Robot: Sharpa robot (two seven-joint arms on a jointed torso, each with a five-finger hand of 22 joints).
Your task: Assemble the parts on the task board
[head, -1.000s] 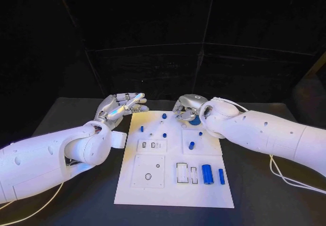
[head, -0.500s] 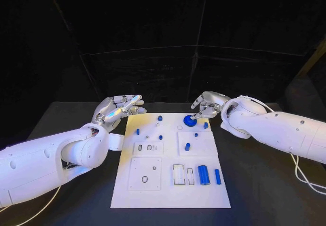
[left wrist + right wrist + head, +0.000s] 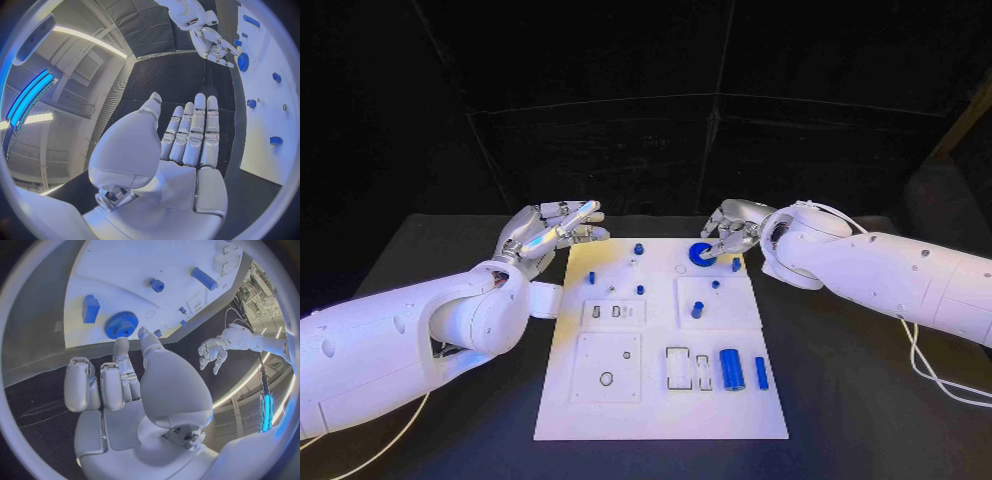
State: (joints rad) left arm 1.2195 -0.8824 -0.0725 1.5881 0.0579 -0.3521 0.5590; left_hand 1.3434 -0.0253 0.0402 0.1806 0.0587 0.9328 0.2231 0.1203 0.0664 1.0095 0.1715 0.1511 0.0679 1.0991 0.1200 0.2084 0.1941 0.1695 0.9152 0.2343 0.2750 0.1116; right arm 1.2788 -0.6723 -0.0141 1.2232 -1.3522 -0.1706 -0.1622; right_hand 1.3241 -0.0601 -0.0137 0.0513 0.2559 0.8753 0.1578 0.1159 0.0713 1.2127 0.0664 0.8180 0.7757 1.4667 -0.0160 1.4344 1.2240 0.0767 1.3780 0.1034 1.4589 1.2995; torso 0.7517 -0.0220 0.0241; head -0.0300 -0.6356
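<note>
The head camera looks down from above the near edge of the table, taking in the whole white task board and both arms. Each wrist camera sits close behind its own palm: the left hand and the right hand. Both wrist views face across the board's far end, sharing the blue gear and each showing the opposite hand.
</note>
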